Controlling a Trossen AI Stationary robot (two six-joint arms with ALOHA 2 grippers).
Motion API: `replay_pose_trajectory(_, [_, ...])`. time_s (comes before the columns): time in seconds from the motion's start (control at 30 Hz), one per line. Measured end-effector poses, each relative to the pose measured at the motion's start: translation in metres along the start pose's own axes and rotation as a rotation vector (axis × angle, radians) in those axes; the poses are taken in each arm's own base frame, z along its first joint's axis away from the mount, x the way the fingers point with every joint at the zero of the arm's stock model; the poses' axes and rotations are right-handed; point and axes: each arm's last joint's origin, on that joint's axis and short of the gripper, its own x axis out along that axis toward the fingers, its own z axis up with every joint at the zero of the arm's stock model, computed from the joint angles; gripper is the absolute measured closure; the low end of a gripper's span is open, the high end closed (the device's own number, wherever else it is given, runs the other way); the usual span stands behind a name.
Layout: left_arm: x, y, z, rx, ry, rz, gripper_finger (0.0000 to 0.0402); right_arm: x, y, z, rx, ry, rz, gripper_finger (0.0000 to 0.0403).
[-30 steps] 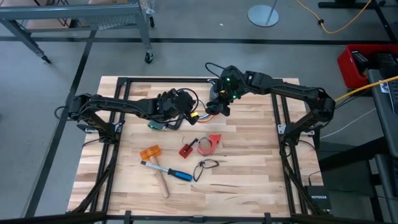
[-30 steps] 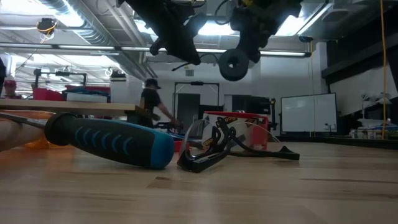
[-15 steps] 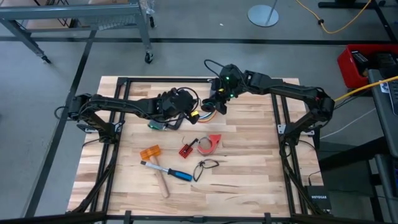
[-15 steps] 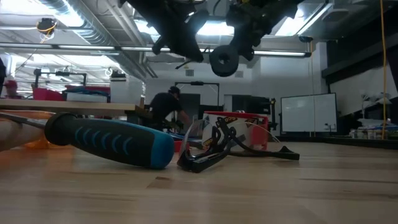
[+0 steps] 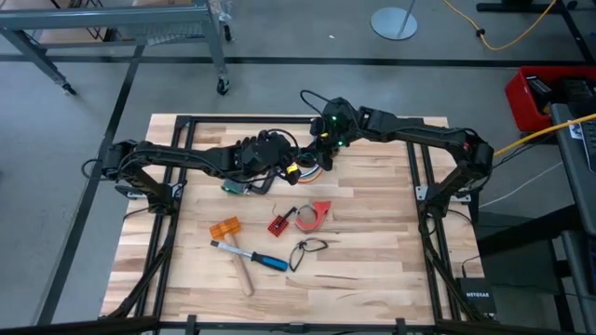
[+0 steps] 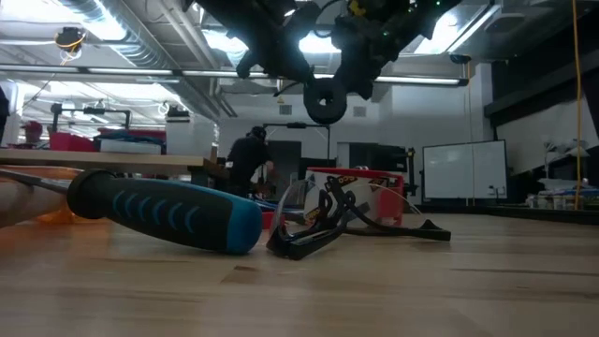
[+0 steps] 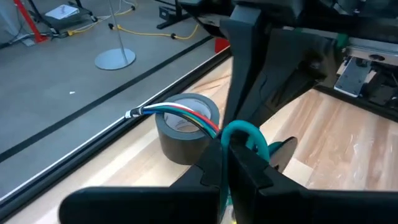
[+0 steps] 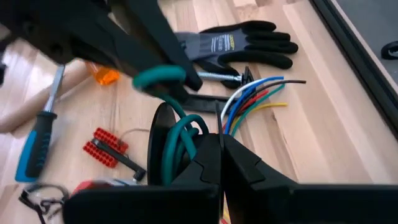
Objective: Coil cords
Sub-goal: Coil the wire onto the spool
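The cords (image 8: 255, 93) are thin wires, white, blue, red, green and yellow, with teal loops (image 8: 180, 137). They hang in the air over the far middle of the table (image 5: 372, 242), between my two grippers. My left gripper (image 5: 291, 170) is shut on a teal loop. My right gripper (image 5: 321, 154) is shut on the bundle close by. A black round roll (image 6: 325, 97) hangs just below the two grippers, against the teal loops (image 8: 157, 140); what carries it I cannot tell. My left gripper pinches the top of one teal loop (image 7: 244, 132) between its two fingertips, coming from the table's left and slanting down. The loop is lifted clear of the table. The striped wire ends (image 7: 168, 111) stick out past the fingers. My right gripper pinches the wire bundle (image 8: 225, 129) between its two fingers, a short way back from the loose coloured ends, which fan out beyond the fingertips. It comes from the table's right, slanting down. The teal loops hang beside the fingers, clear of the table.
A grey and black glove (image 8: 242, 40) lies under the left arm. Nearer the front lie a blue-handled screwdriver (image 5: 265, 261), a wooden-handled tool (image 5: 244, 274), an orange piece (image 5: 224, 227), a red block (image 5: 277, 224), a red tape holder (image 5: 313, 216) and a pair of black-framed glasses.
My right gripper has moved toward the table's left, closer to my left gripper, and tipped further toward level. The black roll has travelled with it and now hangs right under the left gripper's fingers. Both grippers have stayed shut.
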Motion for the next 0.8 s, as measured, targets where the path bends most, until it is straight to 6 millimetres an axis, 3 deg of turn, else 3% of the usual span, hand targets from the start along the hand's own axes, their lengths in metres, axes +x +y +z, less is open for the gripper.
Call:
replay_pose_trajectory(0.27, [0.0, 0.0, 0.001, -0.005, -0.004, 0.0, 0.04, 0.0, 0.0, 0.005, 0.018, -0.05, 0.0, 0.0401])
replay_pose_trajectory(0.5, [0.0, 0.0, 0.0, 0.049, 0.003, -0.001, 0.04, 0.004, 0.012, 0.005, -0.006, -0.045, 0.019, 0.0401])
replay_pose_trajectory(0.8, [0.0, 0.002, -0.004, 0.078, 0.045, 0.011, 0.04, 0.004, 0.012, -0.001, 0.013, 0.028, -0.015, 0.0401])
